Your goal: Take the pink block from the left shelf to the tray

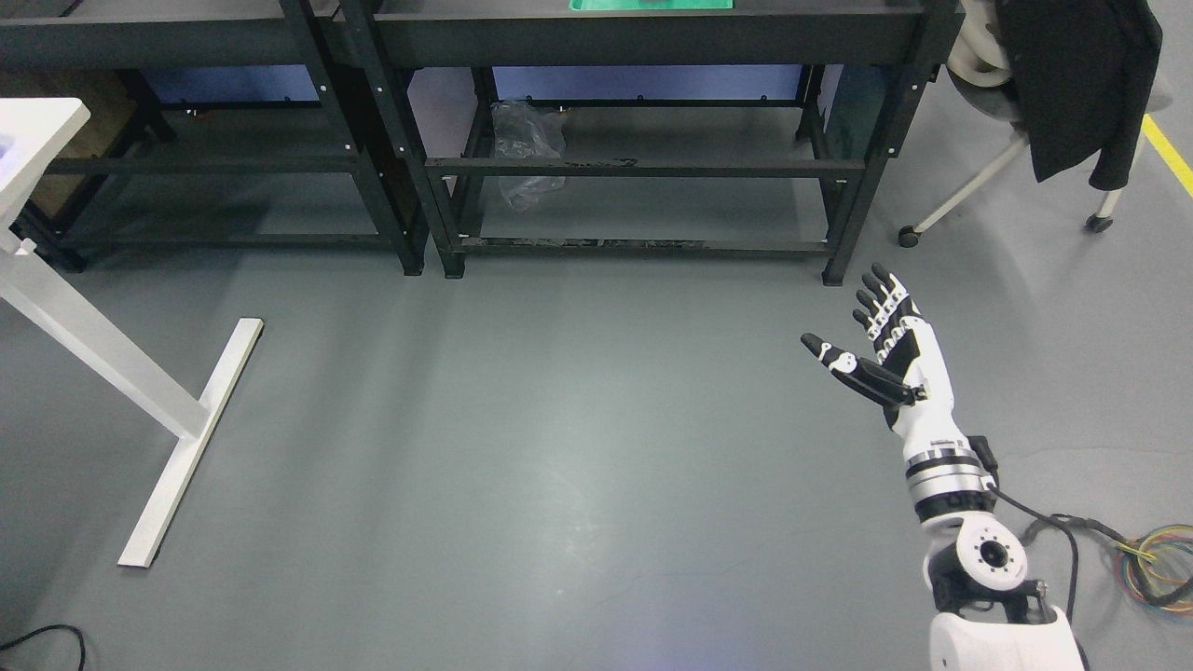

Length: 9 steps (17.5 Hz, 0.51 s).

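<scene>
My right hand (853,317) is raised over the grey floor at the right, palm facing left, fingers spread and holding nothing. It sits low and in front of the right black shelf (643,168). A green tray (652,5) shows at the top edge on that shelf's upper board. The left black shelf (205,163) stands at the upper left. No pink block shows anywhere in the head view. My left arm is out of the picture.
A white table leg and foot (186,438) cross the left side. A crumpled clear plastic bag (527,149) lies in the right shelf. A chair with a black jacket (1072,84) stands at the upper right. Coloured cables (1156,568) lie by my right arm.
</scene>
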Available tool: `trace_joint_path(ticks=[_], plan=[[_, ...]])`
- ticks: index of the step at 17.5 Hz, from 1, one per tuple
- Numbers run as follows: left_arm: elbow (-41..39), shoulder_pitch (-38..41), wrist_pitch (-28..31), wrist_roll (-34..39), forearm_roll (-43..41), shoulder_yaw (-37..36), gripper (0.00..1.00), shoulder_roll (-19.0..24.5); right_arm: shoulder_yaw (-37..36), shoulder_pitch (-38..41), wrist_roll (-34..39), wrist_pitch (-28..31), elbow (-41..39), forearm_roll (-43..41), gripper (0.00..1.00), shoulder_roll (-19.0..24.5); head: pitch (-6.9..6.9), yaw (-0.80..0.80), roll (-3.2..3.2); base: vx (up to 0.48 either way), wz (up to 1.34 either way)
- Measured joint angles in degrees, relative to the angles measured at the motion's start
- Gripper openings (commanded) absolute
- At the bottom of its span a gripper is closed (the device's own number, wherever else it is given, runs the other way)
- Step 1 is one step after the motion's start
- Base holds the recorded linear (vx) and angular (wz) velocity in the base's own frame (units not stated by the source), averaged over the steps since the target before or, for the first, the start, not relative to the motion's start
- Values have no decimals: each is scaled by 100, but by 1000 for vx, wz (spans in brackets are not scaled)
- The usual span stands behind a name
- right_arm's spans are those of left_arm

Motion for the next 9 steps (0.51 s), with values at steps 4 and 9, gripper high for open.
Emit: trace_joint_path(ticks=[4,9], plan=[[0,0,0,0,0,0,100,0,0,7,0,12,-21,0,100,0,0,0,0,0,0],[0,0,0,0,0,0,100,0,0,10,0,12,-51,0,100,0,0,0,0,4,0]])
